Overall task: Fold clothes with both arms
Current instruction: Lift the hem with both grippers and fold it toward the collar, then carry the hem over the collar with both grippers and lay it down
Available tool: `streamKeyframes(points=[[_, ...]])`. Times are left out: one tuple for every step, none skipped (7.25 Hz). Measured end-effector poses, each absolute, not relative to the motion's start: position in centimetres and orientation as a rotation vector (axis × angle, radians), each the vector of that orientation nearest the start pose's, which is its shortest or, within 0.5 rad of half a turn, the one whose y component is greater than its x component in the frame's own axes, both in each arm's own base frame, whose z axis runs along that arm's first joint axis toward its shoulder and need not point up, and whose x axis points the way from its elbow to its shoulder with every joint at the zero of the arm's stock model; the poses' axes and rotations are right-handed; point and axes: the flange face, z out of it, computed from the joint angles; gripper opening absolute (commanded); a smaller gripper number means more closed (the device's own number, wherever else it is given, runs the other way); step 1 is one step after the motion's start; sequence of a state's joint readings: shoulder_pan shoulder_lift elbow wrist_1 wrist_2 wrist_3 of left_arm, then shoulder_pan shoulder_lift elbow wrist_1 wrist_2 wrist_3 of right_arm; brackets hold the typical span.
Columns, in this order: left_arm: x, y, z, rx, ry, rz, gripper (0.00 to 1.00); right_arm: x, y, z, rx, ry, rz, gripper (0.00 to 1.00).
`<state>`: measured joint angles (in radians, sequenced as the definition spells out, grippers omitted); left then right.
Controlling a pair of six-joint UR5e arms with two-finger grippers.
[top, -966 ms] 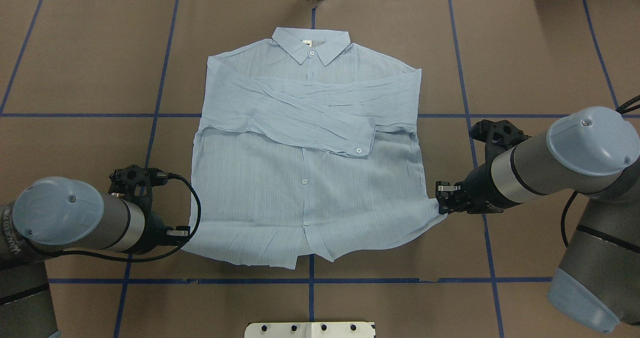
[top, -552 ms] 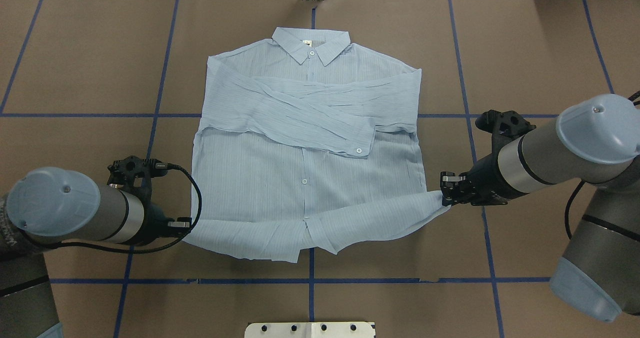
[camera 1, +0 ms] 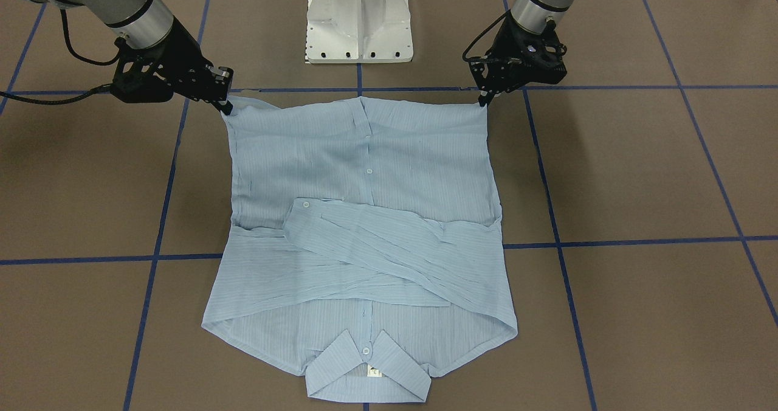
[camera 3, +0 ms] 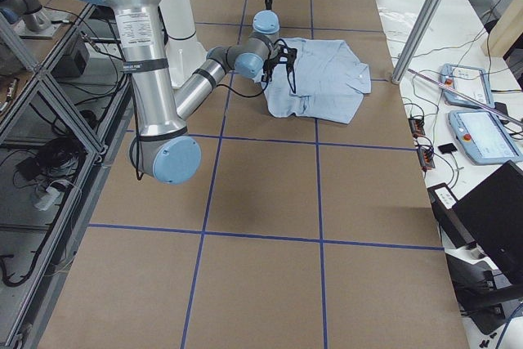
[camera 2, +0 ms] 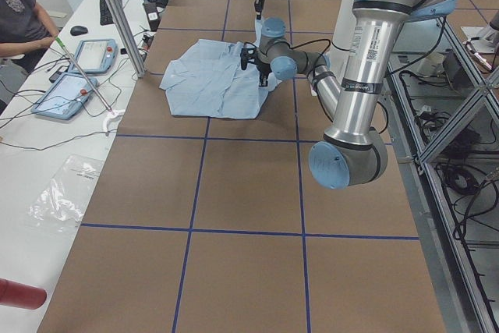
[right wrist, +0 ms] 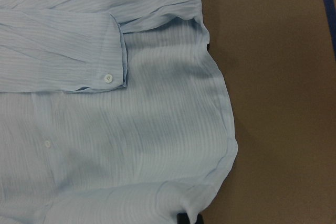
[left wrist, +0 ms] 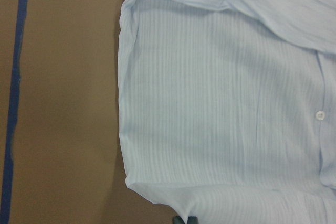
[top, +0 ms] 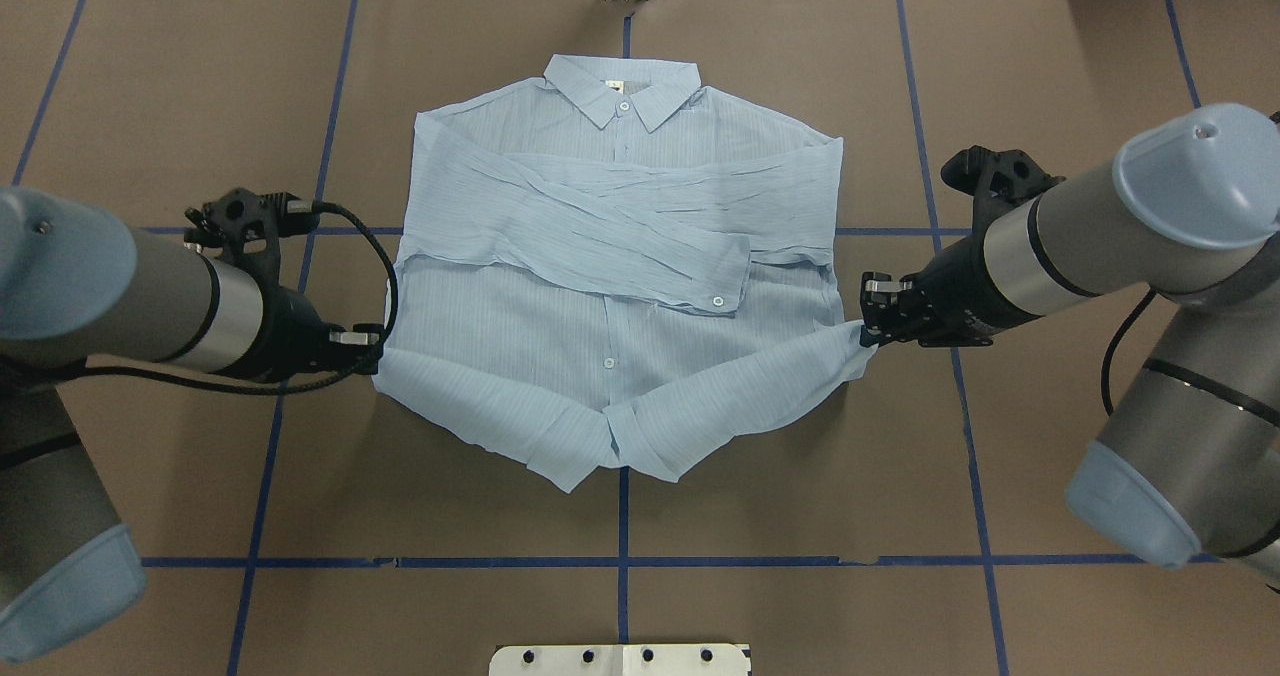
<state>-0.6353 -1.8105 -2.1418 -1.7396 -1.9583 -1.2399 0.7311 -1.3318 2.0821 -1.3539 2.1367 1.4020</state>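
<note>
So, the shirt (top: 610, 356) is lying face up on the brown table (top: 150, 106), roughly in the middle, buttons done up. Collar (top: 620, 91) is at the far end from the robot. Both sleeves (top: 600, 216) are crossed flat over the chest, and one cuff (top: 718, 299) with its white button sits on top, a bit to the robot's right of the button line.

Both arms have got the hem (top: 540, 446) end. The left gripper (top: 375, 341) is pinched down on the hem corner on its side, and the right gripper (top: 868, 326) is clamped on the other corner. Those two corners are picked up off the table. From overhead the middle of the hem sags toward the robot in a shallow V, with the two front panels meeting at the point. From the front camera the lifted edge looks pretty straight between the two grippers, just in front of the white base (camera 1: 358, 16).

Wrist cams mostly show striped fabric, with dark fingertips peeking in at the bottom edge.
</note>
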Motion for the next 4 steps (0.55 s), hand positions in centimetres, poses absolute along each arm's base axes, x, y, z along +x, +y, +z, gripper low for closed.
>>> streamKeyframes(points=[[33.3,-39.5,25.5,0.161,1.032,-0.103,0.00,-32.3,-42.4,26.6,-0.043,-1.084,0.262,0.00],[32.9,-41.9,24.7,0.187,1.044,-0.122,0.00,-31.8,-45.0,25.8,-0.024,-1.092,0.295,0.00],[33.5,-44.7,23.8,0.210,1.051,-0.138,0.00,-31.3,-47.8,25.1,-0.004,-1.094,0.332,0.00],[33.4,-47.9,23.7,0.226,1.052,-0.149,0.00,-30.4,-51.0,24.7,0.012,-1.088,0.376,0.00]])
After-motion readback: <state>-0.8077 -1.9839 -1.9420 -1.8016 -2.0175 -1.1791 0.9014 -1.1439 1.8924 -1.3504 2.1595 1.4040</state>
